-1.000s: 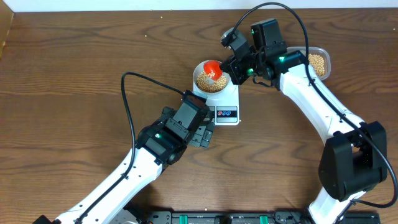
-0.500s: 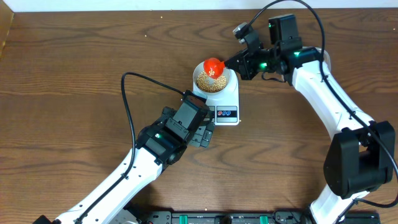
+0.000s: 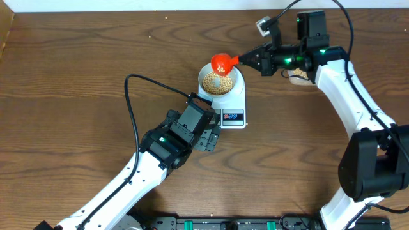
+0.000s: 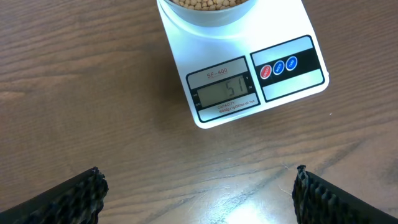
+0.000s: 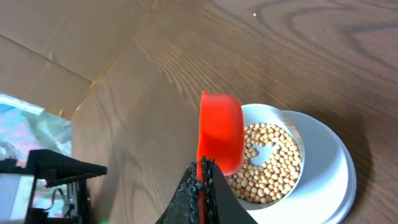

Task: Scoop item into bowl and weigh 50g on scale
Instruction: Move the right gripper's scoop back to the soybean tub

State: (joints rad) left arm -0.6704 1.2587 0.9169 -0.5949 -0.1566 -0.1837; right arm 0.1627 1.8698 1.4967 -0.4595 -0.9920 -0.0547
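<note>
The pale bowl (image 3: 219, 82) holds tan beans (image 3: 217, 84) and stands on the white scale (image 3: 232, 110). In the left wrist view the scale's display (image 4: 225, 91) reads 51, with the bowl (image 4: 207, 7) at the top edge. My right gripper (image 3: 254, 59) is shut on the handle of a red scoop (image 3: 222, 62), held tilted over the bowl's far rim; the right wrist view shows the scoop (image 5: 221, 132) over the beans (image 5: 268, 165). My left gripper (image 4: 199, 199) is open and empty over bare table, just in front of the scale.
A clear tub of beans (image 3: 298, 74) lies at the back right, mostly hidden by my right arm. A black cable (image 3: 131, 96) loops over the table left of the scale. The table's far edge runs along the top.
My right arm has drawn back to the right and up. The red scoop has moved from over the bowl's middle to its far rim. The left arm has not moved.
</note>
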